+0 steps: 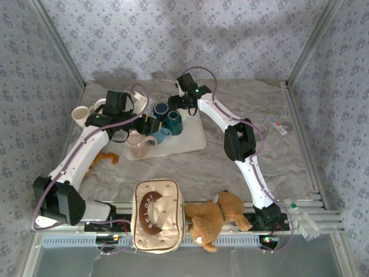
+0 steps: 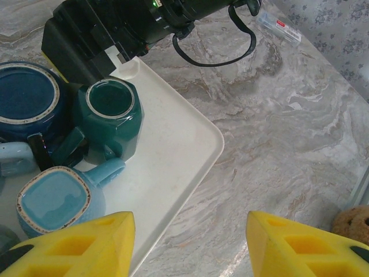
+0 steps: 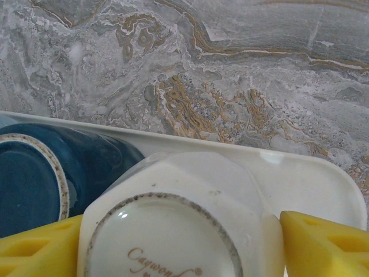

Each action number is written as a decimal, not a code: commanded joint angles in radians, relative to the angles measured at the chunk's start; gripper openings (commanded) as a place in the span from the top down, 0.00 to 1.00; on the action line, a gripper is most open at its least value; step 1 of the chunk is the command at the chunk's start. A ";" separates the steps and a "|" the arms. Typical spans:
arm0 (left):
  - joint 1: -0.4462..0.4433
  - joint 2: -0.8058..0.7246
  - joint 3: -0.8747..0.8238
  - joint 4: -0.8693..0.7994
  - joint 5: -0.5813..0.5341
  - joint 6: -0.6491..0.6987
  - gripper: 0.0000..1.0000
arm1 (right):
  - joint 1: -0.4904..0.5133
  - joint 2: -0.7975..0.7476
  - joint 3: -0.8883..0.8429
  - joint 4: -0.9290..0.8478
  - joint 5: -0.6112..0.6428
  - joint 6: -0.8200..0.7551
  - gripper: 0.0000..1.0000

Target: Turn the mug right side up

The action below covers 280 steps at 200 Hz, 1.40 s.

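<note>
Overhead layout: a white tray lies on the marble table, with both arms reaching over it from the near edge.
Task mug: the white mug stands upside down at the tray's far rim. Its ringed base with a printed maker's mark faces the right wrist camera.
Right gripper: it sits directly over the white mug. Its yellow fingers are set wide, one on each side of the mug and close against the wall. Whether they actually press on it cannot be told.
Left gripper: its yellow fingers are held partly apart with nothing between them. They hover above the mugs on the tray.
Dark blue mug: base up on the tray, just beside the white mug in the right wrist view.
Teal mug: base up, touching the dark blue mug, its handle pointing toward the light blue mug.
Light blue mug: base up with a squarish foot, just ahead of the left fingers.
Pink mug: at the tray's near-left corner.
Near edge: a tan pouch and a teddy bear lie between the arm bases.
</note>
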 commanded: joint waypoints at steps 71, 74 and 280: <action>-0.007 0.011 0.015 0.001 -0.001 0.010 0.47 | 0.017 -0.064 -0.008 0.026 0.036 -0.090 0.32; -0.007 0.011 0.016 0.001 -0.001 0.010 0.47 | 0.017 -0.070 -0.011 0.030 0.033 -0.090 0.32; -0.003 -0.063 -0.048 0.115 0.074 -0.036 0.42 | -0.021 -0.710 -0.583 0.378 -0.148 0.209 0.35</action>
